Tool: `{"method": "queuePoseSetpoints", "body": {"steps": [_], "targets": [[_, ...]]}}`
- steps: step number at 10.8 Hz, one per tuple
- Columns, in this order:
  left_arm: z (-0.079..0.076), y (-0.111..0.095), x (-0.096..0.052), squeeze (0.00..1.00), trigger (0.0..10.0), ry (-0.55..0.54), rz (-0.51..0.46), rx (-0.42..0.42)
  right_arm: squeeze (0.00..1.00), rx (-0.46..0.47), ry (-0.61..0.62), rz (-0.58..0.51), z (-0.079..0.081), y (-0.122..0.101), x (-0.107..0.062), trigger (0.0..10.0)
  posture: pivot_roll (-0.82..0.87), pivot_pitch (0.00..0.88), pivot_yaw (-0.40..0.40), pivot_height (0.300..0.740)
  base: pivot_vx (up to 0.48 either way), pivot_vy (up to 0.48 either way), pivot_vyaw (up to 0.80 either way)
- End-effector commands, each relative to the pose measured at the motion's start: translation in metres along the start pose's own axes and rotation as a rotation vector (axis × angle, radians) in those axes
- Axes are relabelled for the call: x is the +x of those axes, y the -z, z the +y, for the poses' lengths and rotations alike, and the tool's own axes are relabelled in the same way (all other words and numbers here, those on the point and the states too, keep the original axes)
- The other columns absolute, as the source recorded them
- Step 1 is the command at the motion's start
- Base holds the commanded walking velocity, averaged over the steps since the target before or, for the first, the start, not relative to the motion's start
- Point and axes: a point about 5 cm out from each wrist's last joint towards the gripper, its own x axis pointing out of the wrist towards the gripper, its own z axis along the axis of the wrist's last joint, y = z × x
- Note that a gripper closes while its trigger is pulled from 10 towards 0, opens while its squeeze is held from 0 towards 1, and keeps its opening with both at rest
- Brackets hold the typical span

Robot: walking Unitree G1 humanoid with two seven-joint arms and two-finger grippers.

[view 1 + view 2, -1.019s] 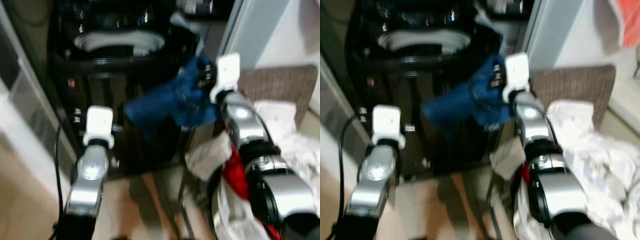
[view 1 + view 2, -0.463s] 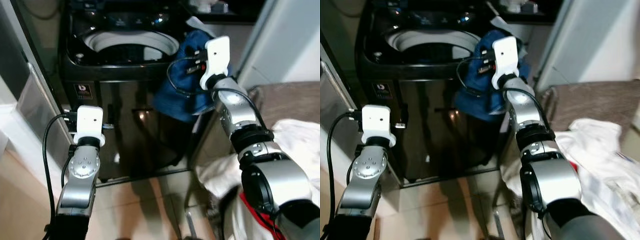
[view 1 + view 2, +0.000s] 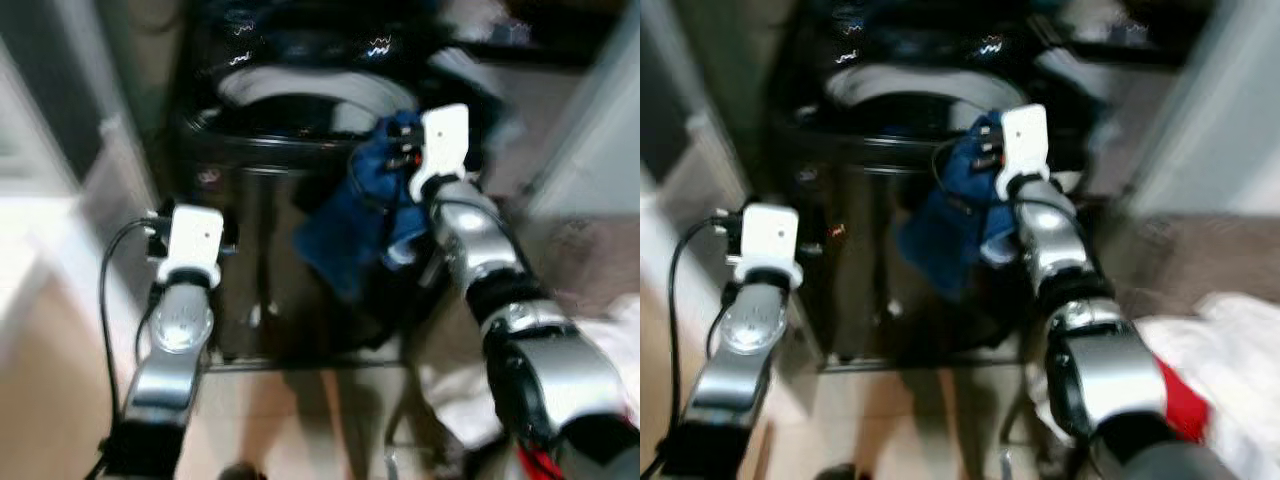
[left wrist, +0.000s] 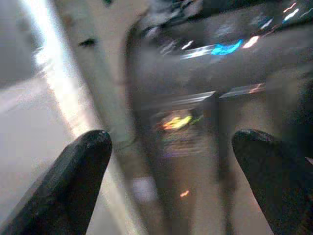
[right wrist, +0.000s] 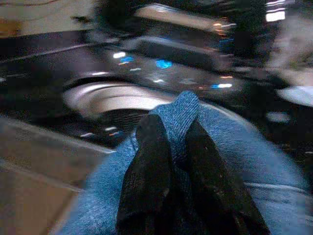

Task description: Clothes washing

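Blurring washer (image 3: 300, 150), blue garment (image 5: 195, 142) half hidden

**Left gripper faces the washer's dark front**

The left gripper (image 4: 171, 181) holds its two black fingers (image 4: 80, 176) spread wide apart, with nothing between them. Ahead of the fingertips stands the blurred, glossy dark front of the washing machine (image 4: 205, 122), catching blue and yellow glints. Beside one finger runs a pale, brightly lit panel (image 4: 58, 93).

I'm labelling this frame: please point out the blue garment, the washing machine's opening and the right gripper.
blue garment (image 3: 345, 235): left eye view, hanging middle of the cloth.
washing machine's opening (image 3: 908, 88): right eye view, pale rim.
right gripper (image 5: 173, 147): right wrist view, between the fingertips, pinching the cloth.
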Motion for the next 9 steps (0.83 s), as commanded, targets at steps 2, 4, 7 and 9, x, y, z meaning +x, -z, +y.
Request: {"method": "queuePoseSetpoints", "body": {"steps": [2, 4, 7, 9], "targets": [[-0.009, -0.005, -0.001, 0.0, 10.0, 0.046, -0.021, -0.02, 0.0, -0.042, 0.023, -0.011, -0.008, -0.004, -0.001, 10.0, 0.05, 0.0, -0.065, 0.74, 0.0, 0.0, 0.0], [-0.011, -0.012, -0.003, 0.0, 10.0, 0.067, -0.064, -0.059, 0.0, -0.097, 0.023, -0.07, -0.009, -0.016, 0.001, 10.0, 0.05, 0.0, -0.063, 0.74, 0.442, 0.0, 0.0], [-0.012, -0.014, -0.001, 0.0, 10.0, 0.076, -0.071, -0.07, 0.0, -0.14, 0.047, -0.161, -0.017, -0.05, 0.013, 10.0, 0.04, 0.0, -0.058, 0.74, 0.48, 0.0, 0.0], [-0.012, -0.014, -0.001, 0.0, 10.0, 0.079, -0.075, -0.072, 0.0, -0.144, 0.06, -0.184, -0.02, -0.063, 0.018, 10.0, 0.05, 0.0, -0.06, 0.74, 0.48, 0.0, 0.0]]}}
